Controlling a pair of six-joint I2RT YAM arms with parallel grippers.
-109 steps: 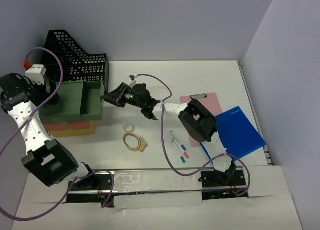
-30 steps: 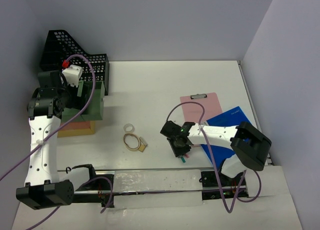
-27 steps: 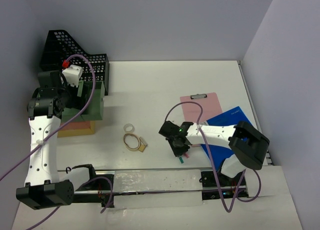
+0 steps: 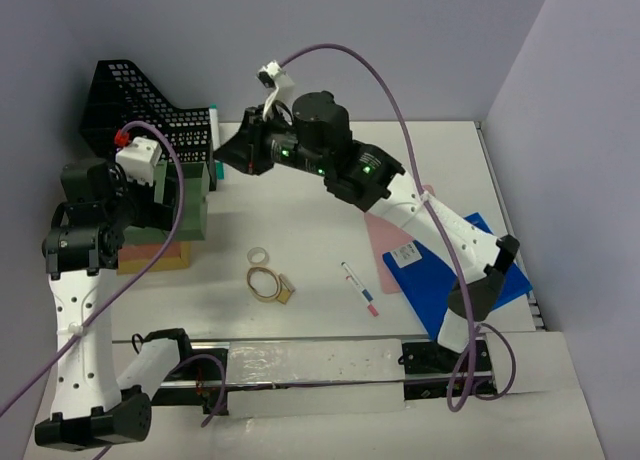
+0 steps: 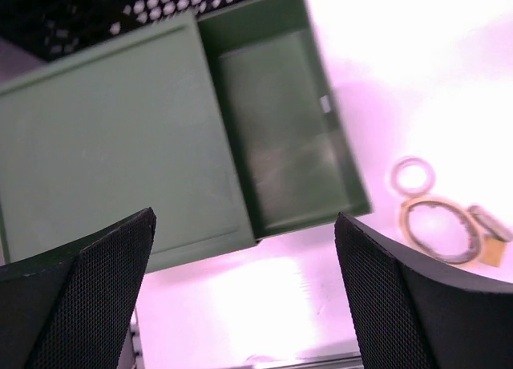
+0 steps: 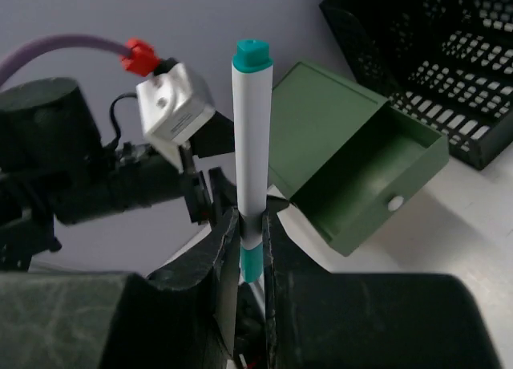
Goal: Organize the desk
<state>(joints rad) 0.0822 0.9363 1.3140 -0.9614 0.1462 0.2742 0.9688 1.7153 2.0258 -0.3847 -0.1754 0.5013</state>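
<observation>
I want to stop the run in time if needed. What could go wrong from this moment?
The right gripper pinches the marker only near one end, so it may tilt or slip. The left gripper hangs open over the green drawer, close to the right one; the arms might collide there, or the marker miss the drawer.
</observation>
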